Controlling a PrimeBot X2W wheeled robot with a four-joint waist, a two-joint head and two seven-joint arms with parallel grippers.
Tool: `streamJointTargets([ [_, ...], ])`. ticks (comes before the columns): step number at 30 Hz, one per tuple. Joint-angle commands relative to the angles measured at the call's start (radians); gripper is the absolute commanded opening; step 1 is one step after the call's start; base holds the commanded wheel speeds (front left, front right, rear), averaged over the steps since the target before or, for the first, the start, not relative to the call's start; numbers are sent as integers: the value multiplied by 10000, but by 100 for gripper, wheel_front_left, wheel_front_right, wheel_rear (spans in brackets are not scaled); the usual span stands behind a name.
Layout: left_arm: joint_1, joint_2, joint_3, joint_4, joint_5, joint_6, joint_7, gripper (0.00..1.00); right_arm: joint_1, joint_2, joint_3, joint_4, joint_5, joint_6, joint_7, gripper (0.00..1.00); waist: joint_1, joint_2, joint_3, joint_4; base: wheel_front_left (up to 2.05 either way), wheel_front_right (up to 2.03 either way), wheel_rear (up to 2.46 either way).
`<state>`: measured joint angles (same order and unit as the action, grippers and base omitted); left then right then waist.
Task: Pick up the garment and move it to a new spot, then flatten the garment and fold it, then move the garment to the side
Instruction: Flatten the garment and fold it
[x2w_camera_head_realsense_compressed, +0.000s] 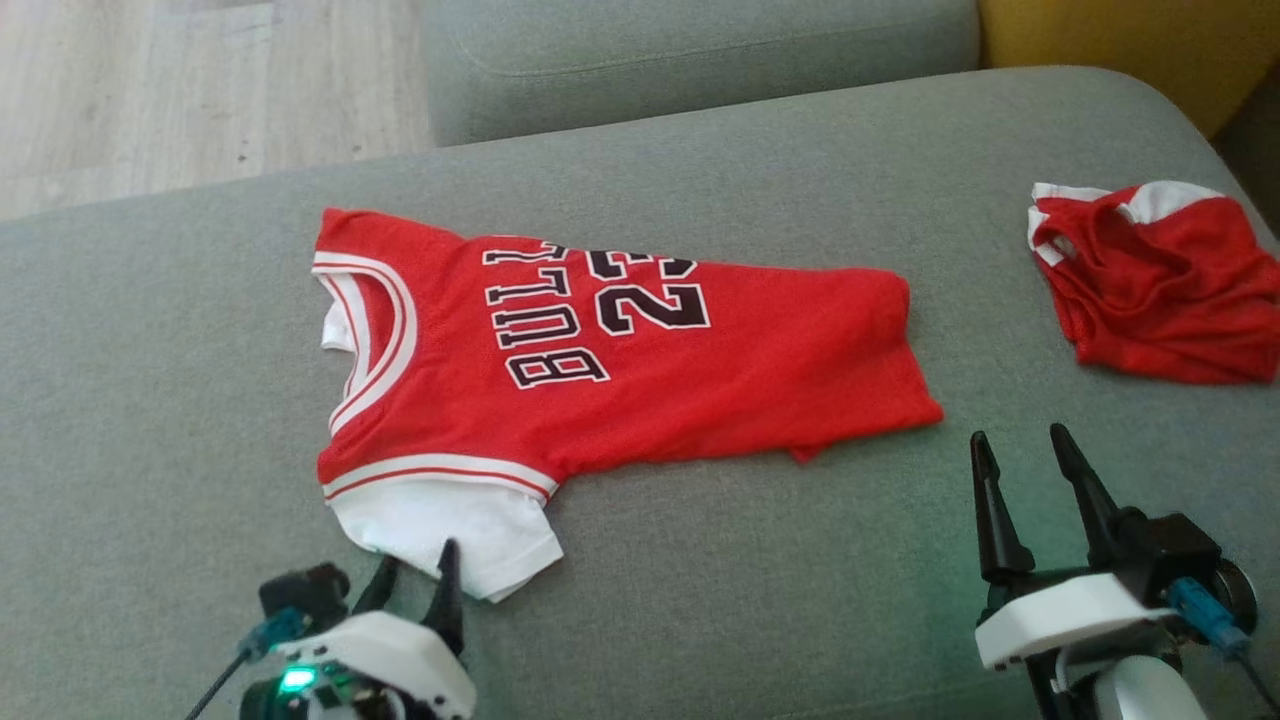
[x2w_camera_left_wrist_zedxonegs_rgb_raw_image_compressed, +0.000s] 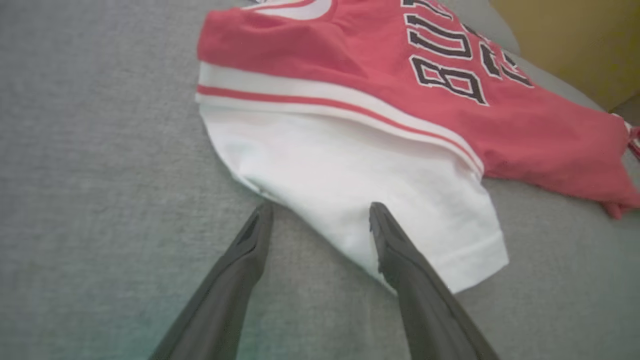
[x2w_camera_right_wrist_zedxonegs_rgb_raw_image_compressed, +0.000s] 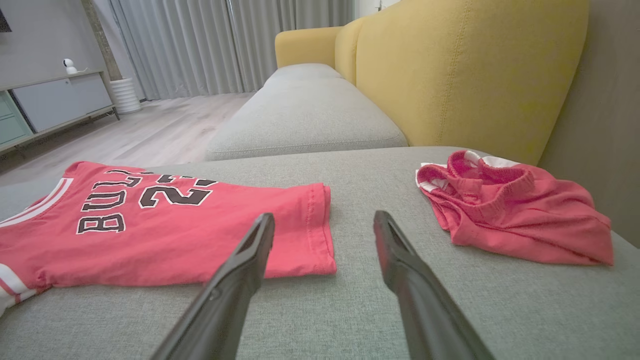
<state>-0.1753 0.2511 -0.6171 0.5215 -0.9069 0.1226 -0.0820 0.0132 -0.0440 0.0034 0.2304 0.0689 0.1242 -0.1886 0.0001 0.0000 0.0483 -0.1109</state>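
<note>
Closest, the left gripper (x2w_camera_left_wrist_zedxonegs_rgb_raw_image_compressed: 320, 207) has its dark fingers spread and empty, with the tips at the white sleeve (x2w_camera_left_wrist_zedxonegs_rgb_raw_image_compressed: 360, 200) of the red cloth basketball jersey (x2w_camera_head_realsense_compressed: 650, 380). The jersey lies flat on the grey fabric sofa cushion (x2w_camera_head_realsense_compressed: 150, 400). Its long axis runs sideways, with the collar on the left and the hem near the right gripper (x2w_camera_head_realsense_compressed: 1018, 435), also spread.

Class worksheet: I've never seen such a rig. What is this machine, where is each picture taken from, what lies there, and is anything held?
A robot with two arms, each ending in a two-fingered end effector. One picture looks down from its head; the others look along each wrist's fingers. On a grey cushion lies a red jersey, with a crumpled red garment apart to its right. The left end effector stands open at the jersey's white sleeve, the right end effector open over bare cushion. Nothing is held.
</note>
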Motion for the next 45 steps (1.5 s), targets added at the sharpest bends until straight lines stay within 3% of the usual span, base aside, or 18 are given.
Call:
streamJointTargets([
  [1, -477, 4, 341, -137, -65, -66, -89, 100, -108, -62, 258, -372, -65, 65, -8, 100, -1, 0, 26, -34, 0, 0, 0],
  [6, -724, -240, 206, 144, -97, -225, -7, 100, -117, -62, 290, -415, -66, 65, 4, 100, -1, 0, 108, -132, 0, 0, 0],
  [7, -779, -262, 167, 215, -61, -230, -4, 49, -118, -62, 299, -425, -61, 65, 7, 100, -1, 0, 123, -147, 0, 0, 0],
  [8, -833, -275, 132, 277, -18, -236, -19, 14, -121, -62, 308, -433, -56, 65, 9, 100, -1, 0, 139, -160, 0, 0, 0],
  [9, -888, -284, 92, 319, 34, -247, -43, 0, -125, -62, 308, -437, -49, 65, 9, 100, -1, 0, 151, -167, 0, 0, 0],
  [16, -1035, 275, -303, 18, 770, 7, -85, 0, -57, -62, 61, -392, 23, 65, -50, 100, -1, 0, 68, 172, 0, 0, 0],
  [27, 259, 2332, 103, -2596, 928, 1537, 960, 0, -95, -62, 184, 35, 426, 65, -340, 100, -1, 0, -194, 841, 0, 0, 0],
  [33, 629, 2784, 361, -2978, 895, 2232, 1242, 0, -224, -62, 209, 185, 407, 65, -428, 100, -1, 0, -147, 723, 0, 0, 0],
  [34, 634, 2771, 386, -2979, 917, 2308, 1189, 21, -231, -62, 196, 205, 388, 65, -436, 100, -1, 0, -144, 683, 0, 0, 0],
  [36, 604, 2731, 398, -2936, 1073, 2519, 1011, 100, -241, -62, 160, 232, 350, 65, -448, 100, -1, 0, -145, 603, 0, 0, 0],
  [42, 382, 2659, 316, -3010, 1731, 3030, 372, 100, -213, -62, 64, 228, 280, 65, -445, 100, -1, 0, -203, 504, 0, 0, 0],
  [45, 331, 2473, 103, -3297, 1891, 3009, 245, 100, -192, -62, 36, 230, 258, 65, -430, 100, -1, 0, -253, 496, 0, 0, 0],
])
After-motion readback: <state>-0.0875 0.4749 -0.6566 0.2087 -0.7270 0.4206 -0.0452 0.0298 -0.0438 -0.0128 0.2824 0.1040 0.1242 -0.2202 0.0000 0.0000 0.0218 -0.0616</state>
